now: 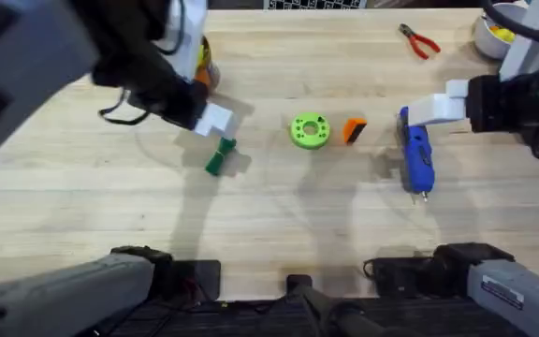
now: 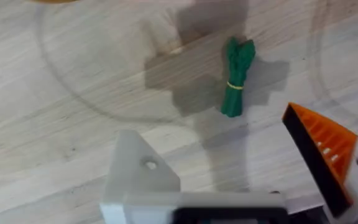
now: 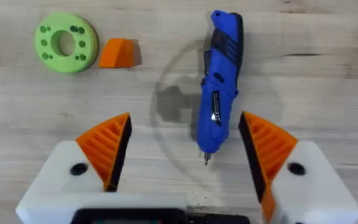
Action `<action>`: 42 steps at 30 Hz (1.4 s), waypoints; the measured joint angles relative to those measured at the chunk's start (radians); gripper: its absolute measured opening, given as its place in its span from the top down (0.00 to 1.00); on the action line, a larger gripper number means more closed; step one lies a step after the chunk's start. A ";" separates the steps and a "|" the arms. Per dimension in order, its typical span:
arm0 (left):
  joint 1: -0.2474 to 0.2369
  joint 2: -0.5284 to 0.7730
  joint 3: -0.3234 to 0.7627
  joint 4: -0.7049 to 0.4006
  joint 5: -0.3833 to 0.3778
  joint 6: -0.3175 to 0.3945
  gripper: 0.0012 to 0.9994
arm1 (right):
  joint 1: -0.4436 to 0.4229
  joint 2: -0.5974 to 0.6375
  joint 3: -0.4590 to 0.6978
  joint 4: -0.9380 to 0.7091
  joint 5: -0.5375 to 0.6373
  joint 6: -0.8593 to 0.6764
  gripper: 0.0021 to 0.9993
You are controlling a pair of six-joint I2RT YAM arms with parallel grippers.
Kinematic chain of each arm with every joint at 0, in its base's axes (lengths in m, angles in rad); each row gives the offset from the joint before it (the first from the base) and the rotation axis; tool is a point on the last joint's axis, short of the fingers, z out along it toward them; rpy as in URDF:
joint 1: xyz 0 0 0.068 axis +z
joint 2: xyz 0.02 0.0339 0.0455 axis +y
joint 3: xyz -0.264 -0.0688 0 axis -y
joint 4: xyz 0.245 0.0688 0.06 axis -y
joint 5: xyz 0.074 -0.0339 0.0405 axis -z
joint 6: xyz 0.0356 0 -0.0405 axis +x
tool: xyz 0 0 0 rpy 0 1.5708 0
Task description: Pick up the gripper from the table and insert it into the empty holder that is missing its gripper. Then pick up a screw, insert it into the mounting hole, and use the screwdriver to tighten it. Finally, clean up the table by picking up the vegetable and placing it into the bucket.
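The loose orange gripper (image 1: pixel 355 130) (image 3: pixel 118 53) lies beside a lime disc. My left gripper (image 1: pixel 215 120) (image 2: pixel 210 127) hovers open above the dark-green vegetable (image 1: pixel 220 157) (image 2: pixel 237 78). One of its fingers is the bare white holder (image 2: pixel 138 171) with a mounting hole (image 2: pixel 149 164); the other carries an orange pad. My right gripper (image 1: pixel 438 108) (image 3: pixel 185 118) stands open over the blue screwdriver (image 1: pixel 415 154) (image 3: pixel 219 93), which lies flat on the table. The orange bucket (image 1: pixel 204 64) sits mostly hidden behind the left arm. A screw is out of view.
The lime-green disc (image 1: pixel 310 131) (image 3: pixel 66 42) with holes lies mid-table. Red-handled pliers (image 1: pixel 420 40) rest at the back right, near a white bowl (image 1: pixel 494 33) in the far corner. Bare wood runs along the near half of the table.
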 joint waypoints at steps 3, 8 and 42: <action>-0.014 0.076 0.000 0.011 0.002 0.011 0.01 | 0.000 0.000 0.000 0.000 0.000 0.000 0.01; -0.017 0.182 -0.009 0.078 0.003 0.021 0.01 | 0.000 0.000 0.000 0.000 0.000 0.000 0.01; -0.077 0.283 -0.147 0.199 0.070 0.046 0.97 | 0.000 0.000 0.001 0.000 0.000 0.000 0.01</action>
